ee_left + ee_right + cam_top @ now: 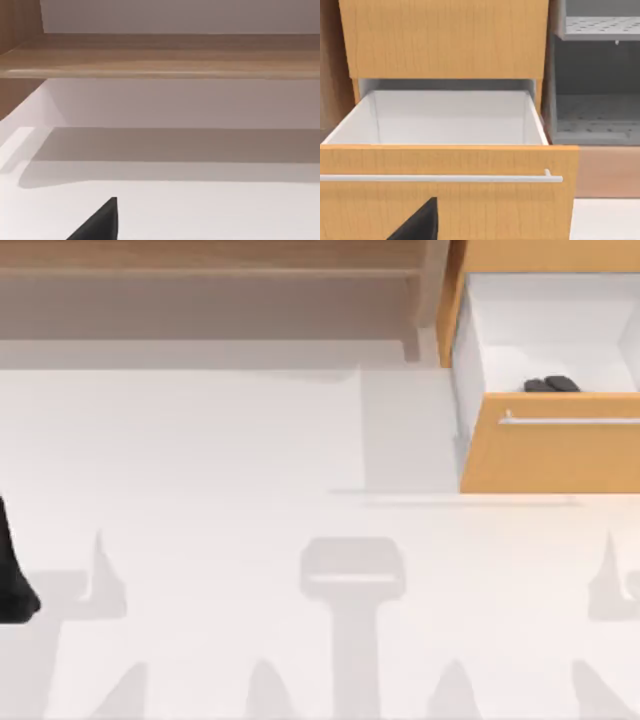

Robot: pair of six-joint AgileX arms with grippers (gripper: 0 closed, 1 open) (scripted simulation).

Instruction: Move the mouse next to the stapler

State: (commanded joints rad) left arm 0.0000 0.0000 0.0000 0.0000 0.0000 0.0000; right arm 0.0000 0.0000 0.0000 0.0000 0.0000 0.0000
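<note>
The small, low, dark grey-black rounded mouse (552,385) lies inside the open white-walled drawer (560,330), just behind its orange wooden front (550,455) with the thin silver handle bar (570,421). The left end effector (15,580) sits at the white desk's (220,490) left edge, well apart from the mouse; whether its fingers are released or clenched cannot be told. The right wrist view faces the drawer front (445,190).
</note>
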